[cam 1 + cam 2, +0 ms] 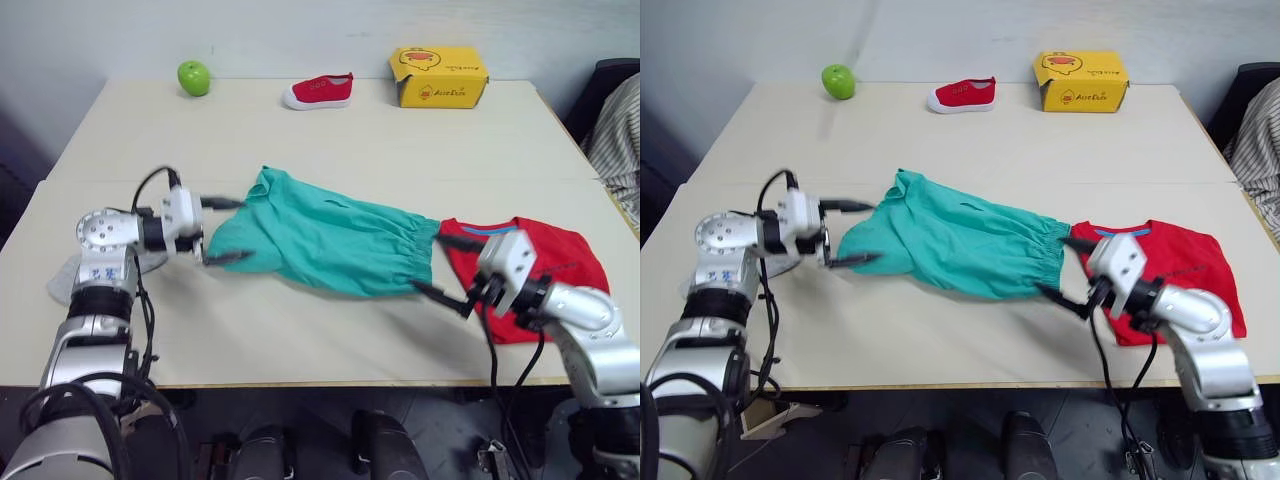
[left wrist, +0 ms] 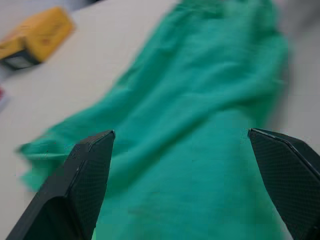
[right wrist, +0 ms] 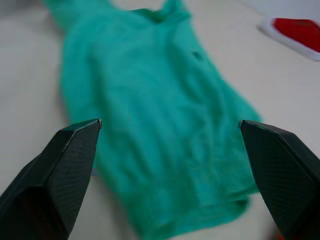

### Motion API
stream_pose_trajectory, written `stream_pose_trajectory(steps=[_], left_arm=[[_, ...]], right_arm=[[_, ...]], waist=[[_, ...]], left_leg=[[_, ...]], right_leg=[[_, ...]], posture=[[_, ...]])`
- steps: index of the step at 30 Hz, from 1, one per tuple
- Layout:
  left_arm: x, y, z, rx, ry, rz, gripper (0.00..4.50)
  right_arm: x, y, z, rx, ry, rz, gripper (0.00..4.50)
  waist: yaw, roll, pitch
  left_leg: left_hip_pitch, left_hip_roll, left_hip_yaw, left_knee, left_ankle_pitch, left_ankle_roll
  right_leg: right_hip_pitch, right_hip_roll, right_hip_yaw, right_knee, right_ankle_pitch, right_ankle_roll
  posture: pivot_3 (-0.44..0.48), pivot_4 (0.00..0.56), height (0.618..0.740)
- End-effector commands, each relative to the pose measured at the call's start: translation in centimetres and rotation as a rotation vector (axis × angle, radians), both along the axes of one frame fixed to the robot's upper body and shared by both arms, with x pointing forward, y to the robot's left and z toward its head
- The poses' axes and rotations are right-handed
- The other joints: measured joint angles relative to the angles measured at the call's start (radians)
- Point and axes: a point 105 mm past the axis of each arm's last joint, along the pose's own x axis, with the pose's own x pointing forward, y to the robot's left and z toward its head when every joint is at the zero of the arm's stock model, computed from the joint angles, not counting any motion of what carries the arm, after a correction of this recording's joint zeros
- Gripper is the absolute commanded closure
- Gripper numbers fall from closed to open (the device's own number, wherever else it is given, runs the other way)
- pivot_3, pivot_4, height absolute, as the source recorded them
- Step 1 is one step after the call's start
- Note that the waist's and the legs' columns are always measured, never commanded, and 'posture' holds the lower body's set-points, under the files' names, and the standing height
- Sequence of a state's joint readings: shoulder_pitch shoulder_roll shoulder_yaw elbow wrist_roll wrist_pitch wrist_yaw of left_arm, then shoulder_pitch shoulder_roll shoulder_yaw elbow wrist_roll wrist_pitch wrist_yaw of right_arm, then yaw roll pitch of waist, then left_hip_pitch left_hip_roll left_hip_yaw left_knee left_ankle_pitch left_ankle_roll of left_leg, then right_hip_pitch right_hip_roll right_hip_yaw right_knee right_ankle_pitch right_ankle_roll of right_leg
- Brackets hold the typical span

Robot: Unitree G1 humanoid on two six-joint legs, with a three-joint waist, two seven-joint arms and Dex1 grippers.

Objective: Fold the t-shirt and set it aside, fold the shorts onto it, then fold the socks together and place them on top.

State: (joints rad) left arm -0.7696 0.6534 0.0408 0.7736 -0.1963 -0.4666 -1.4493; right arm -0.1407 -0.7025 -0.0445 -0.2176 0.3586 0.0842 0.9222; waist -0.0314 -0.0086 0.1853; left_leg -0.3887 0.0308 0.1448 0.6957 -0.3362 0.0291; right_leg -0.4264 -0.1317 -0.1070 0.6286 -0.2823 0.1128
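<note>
Mid-tabletop: teal-green cloth shorts [image 1: 320,240] flat, both ends flanked. Left gripper [image 1: 225,230], right gripper [image 1: 440,265] wide open, empty; pinch both layers evenly, then fold onto red cloth t-shirt [image 1: 555,262].

A plain test room or lab: a wide, bare beige surface [image 1: 330,150] against a blank pale wall, with staged props along its far edge, namely a green apple [image 1: 194,77], a small red shoe [image 1: 320,91] and a yellow cardboard box [image 1: 438,76].
</note>
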Motion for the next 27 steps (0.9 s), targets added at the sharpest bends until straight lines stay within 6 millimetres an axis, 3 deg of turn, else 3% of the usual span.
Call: stream_pose_trajectory(steps=[1,7,9,12,14,17,20,23,27], left_arm=[[-0.8,-0.4,0.5,0.03,-0.075,-0.034,0.03],[0.9,-1.2,-2.3,0.179,-0.243,0.072,0.03],[1.8,-1.8,-2.9,0.203,-0.287,0.106,0.03],[2.9,-2.7,-3.2,0.219,-0.326,0.133,0.0],[4.0,-3.5,-3.5,0.223,-0.342,0.173,0.0],[5.4,-3.8,-3.7,0.251,-0.362,0.245,0.58],[6.2,-4.1,-3.8,0.27,-0.381,0.275,1.61],[6.3,-4.1,-5.2,0.312,-0.314,0.282,2.64],[6.3,-3.1,-6.0,0.354,-0.282,0.303,3.96]], right_arm=[[-0.7,1.7,-0.6,-0.094,-0.1,0.048,0.0],[1.3,2.2,-3.4,-0.223,-0.214,-0.075,0.0],[2.1,2.2,-3.4,-0.229,-0.255,-0.132,0.0],[2.3,2.4,-3.8,-0.262,-0.272,-0.135,0.6],[2.5,2.2,-4.4,-0.301,-0.292,-0.136,1.27],[2.9,1.7,-4.6,-0.323,-0.311,-0.148,2.28],[3.2,1.4,-4.7,-0.331,-0.323,-0.144,3.42],[3.6,1.2,-4.6,-0.335,-0.333,-0.13,4.49],[4.1,0.9,-4.4,-0.349,-0.352,-0.109,4.5]], waist=[[0.003,0.0,0.0],[0.015,-0.003,-0.002],[0.02,-0.003,-0.002],[0.031,-0.003,-0.002],[0.033,-0.004,-0.002],[0.033,-0.004,-0.003],[0.029,-0.004,-0.003],[0.028,-0.004,-0.003],[0.027,-0.004,-0.004]], left_leg=[[0.0,0.0,0.0,0.001,0.0,0.0],[0.0,0.002,-0.002,0.002,-0.001,0.002],[0.0,0.001,-0.002,0.002,-0.001,0.003],[0.0,0.001,-0.001,0.003,-0.001,0.003],[0.0,0.001,-0.001,0.003,0.0,0.004],[0.001,0.0,-0.001,0.003,-0.001,0.005],[0.002,0.001,-0.001,0.003,-0.001,0.005],[0.003,0.001,-0.001,0.003,-0.001,0.005],[0.004,0.001,-0.001,0.003,0.0,0.005]], right_leg=[[0.0,0.0,0.0,0.0,0.0,0.0],[0.0,-0.003,0.001,0.0,0.001,0.0],[0.0,-0.004,0.001,0.0,0.001,0.0],[0.001,-0.004,0.0,0.0,0.001,0.001],[0.002,-0.004,0.0,0.0,0.002,0.001],[0.005,-0.004,0.0,-0.001,0.002,0.001],[0.005,-0.004,0.0,-0.001,0.002,0.002],[0.005,-0.004,0.0,-0.001,0.002,0.002],[0.006,-0.004,0.0,-0.001,0.002,0.002]], posture=[[0.0,0.15,0.74],[0.0,0.15,0.74],[0.0,0.15,0.74],[0.0,0.15,0.74],[0.0,0.15,0.74],[0.0,0.15,0.74],[0.0,0.15,0.74],[0.0,0.15,0.74],[0.0,0.15,0.74]])
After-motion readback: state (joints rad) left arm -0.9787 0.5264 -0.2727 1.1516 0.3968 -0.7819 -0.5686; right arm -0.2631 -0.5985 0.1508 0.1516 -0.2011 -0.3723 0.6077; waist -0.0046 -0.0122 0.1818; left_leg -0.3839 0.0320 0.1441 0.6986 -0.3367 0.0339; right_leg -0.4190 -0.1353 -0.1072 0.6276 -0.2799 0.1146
